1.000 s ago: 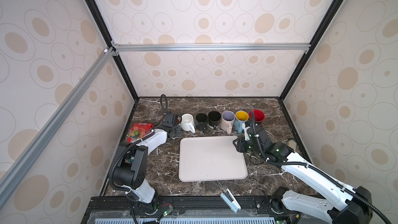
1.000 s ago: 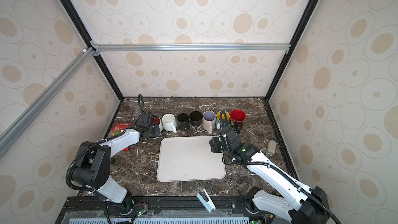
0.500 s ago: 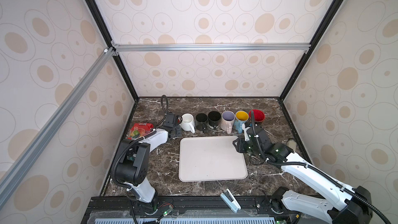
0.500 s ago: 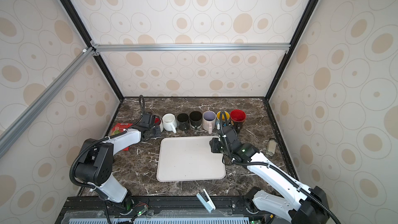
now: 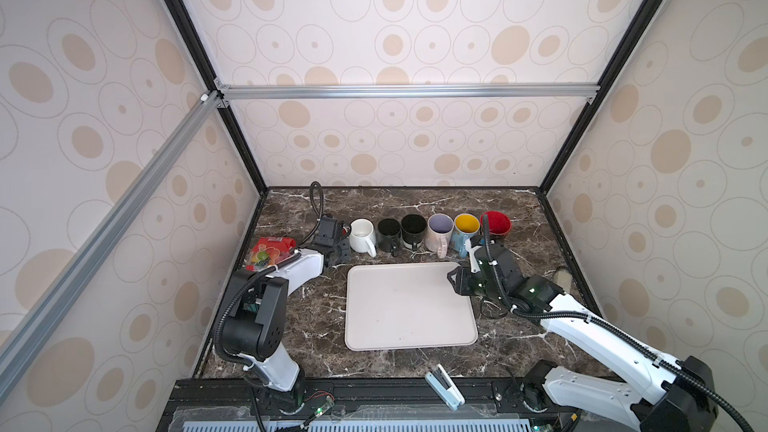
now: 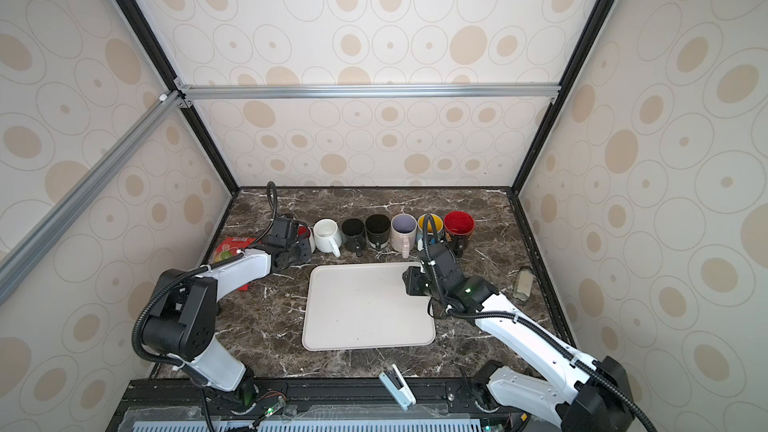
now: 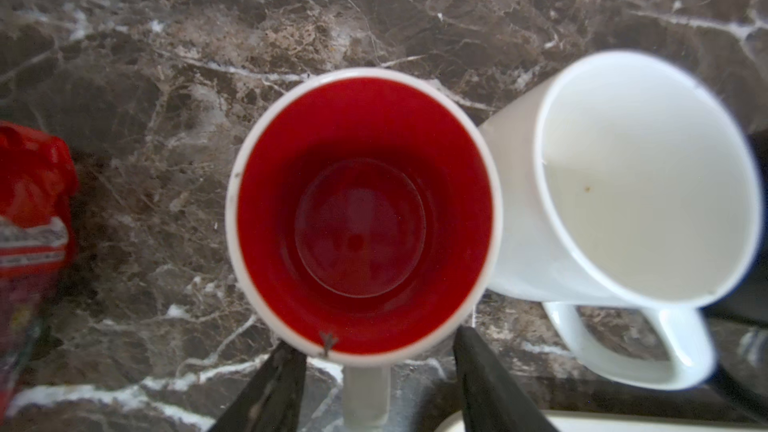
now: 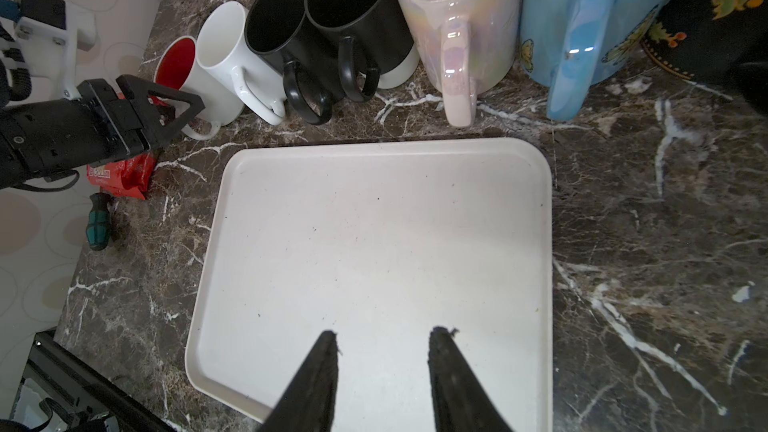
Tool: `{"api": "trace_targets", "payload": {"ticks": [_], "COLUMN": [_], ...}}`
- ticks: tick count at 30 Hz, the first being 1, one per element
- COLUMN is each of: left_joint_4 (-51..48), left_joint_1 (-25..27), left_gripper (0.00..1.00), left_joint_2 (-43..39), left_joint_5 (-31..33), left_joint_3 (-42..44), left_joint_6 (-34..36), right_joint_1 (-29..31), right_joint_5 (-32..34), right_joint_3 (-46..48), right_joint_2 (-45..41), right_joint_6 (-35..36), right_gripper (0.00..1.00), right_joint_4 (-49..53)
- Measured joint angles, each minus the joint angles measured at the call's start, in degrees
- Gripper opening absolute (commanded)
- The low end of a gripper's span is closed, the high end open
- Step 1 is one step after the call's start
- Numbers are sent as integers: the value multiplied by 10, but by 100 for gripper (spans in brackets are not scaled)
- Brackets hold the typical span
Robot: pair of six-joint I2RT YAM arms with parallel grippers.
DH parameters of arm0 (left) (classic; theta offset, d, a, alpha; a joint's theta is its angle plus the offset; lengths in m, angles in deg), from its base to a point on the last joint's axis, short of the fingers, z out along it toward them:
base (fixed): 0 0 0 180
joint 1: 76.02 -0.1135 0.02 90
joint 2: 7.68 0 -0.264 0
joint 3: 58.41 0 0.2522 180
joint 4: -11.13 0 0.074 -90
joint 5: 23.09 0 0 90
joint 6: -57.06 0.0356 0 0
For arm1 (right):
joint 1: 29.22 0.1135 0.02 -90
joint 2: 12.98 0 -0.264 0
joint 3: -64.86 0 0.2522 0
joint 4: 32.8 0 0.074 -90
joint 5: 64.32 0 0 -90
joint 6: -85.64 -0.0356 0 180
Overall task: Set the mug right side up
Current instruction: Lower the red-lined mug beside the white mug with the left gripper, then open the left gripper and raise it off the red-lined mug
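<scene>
left end effector (image 7: 374, 371) open astride upright mug (image 7: 363, 218) handle.

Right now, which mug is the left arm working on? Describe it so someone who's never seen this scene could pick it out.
Find the row of mugs along the back of the marble table, behind the white tray. Go to its left end, past the plain white mug. The white mug with the red inside stands upright, touching that neighbour, its handle between the left gripper's open fingers.

Circle-patterned walls (image 5: 395, 35), marble tabletop (image 5: 415, 201)
</scene>
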Motion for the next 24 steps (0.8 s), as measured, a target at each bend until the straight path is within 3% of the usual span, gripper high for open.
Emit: {"api": "trace_targets", "payload": {"ticks": [2,3,14,18,19,22,24], "left_joint_4": [3,3,-7,-19,-21,-24,-15], "left_joint_1": [0,0,8,17,21,39,56], "left_gripper": [96,100,100,100,100,100,100], "left_joint_2": [-16,-26,-119,-173,-188,-231,-255], "left_joint_5": [2,2,32,61,68,96,114], "left_joint_3": [2,3,3,3,3,3,6], "left_joint_6": [1,1,2,2,2,4,10], "right_joint_1": [0,0,0,0,0,-1,-1], "right_joint_5": [-2,-3,12,34,38,49,58], "right_joint_3": [0,1,-3,-12,-14,-25,-35], "right_joint_2": [1,1,-8,-36,-43,-60,-65], "right_joint_6": [0,0,8,20,24,38,51], "right_gripper": [38,38,39,44,47,68,87], "right_joint_4": [0,-2,14,32,36,48,58]}}
